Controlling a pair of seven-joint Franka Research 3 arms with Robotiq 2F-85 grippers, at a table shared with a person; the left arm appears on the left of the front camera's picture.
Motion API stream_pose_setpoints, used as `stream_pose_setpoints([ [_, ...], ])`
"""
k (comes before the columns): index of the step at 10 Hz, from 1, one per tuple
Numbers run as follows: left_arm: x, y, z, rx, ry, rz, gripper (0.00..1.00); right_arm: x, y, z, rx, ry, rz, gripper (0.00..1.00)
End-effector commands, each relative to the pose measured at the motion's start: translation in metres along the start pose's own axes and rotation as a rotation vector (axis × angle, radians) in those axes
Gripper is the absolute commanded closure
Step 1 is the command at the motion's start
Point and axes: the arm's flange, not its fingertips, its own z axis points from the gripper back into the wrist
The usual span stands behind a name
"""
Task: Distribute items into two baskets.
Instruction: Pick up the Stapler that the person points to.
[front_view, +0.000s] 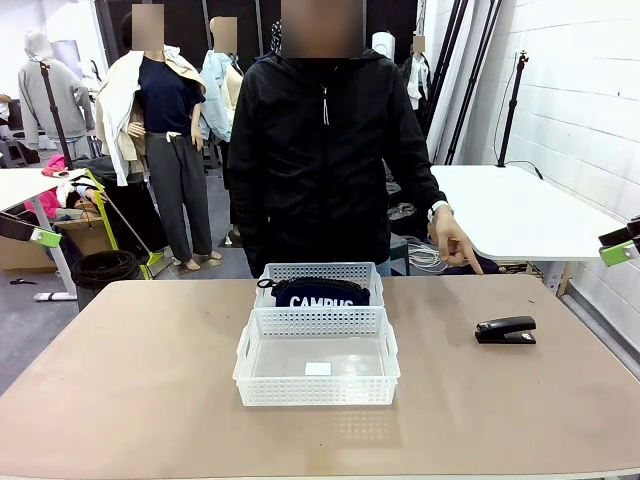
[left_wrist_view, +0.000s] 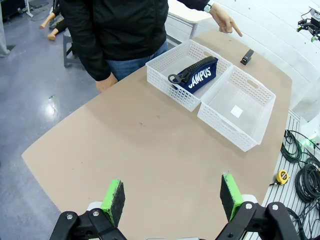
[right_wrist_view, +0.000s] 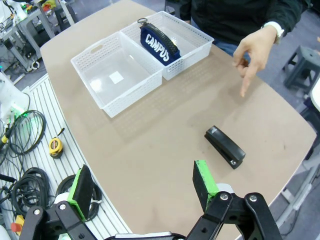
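Two white mesh baskets sit end to end mid-table. The far basket (front_view: 320, 272) holds the navy "CAMPUS" pouch (front_view: 322, 294); the near basket (front_view: 316, 358) holds no item, just a small white label on its floor. The black stapler (front_view: 505, 330) lies on the table to the right, and the person's hand (front_view: 456, 244) points down towards it. My left gripper (left_wrist_view: 171, 197) hangs open high above the table's left part. My right gripper (right_wrist_view: 143, 187) is open too, above the table edge near the stapler (right_wrist_view: 225, 146). In the front view green pads show at the left edge (front_view: 45, 238) and right edge (front_view: 618, 253).
The person in a black jacket (front_view: 320, 150) stands at the far side behind the baskets. Cables and a yellow tape measure (right_wrist_view: 55, 146) lie on the slotted metal platform beside the table. Bare tabletop (front_view: 130, 360) surrounds the baskets.
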Motion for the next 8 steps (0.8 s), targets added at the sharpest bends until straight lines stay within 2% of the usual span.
stream_pose_setpoints([
  [1, 0.000, -0.003, 0.000, 0.010, -0.015, 0.007, 0.00, 0.014, -0.013, -0.016, 0.044, 0.057, 0.018, 0.00],
  [4, 0.000, -0.003, 0.000, 0.010, -0.015, 0.007, 0.00, 0.039, -0.042, -0.049, 0.087, 0.182, 0.159, 0.00],
  [8, 0.000, -0.003, 0.000, 0.010, -0.015, 0.007, 0.00, 0.033, -0.094, -0.098, 0.072, 0.363, 0.338, 0.00],
])
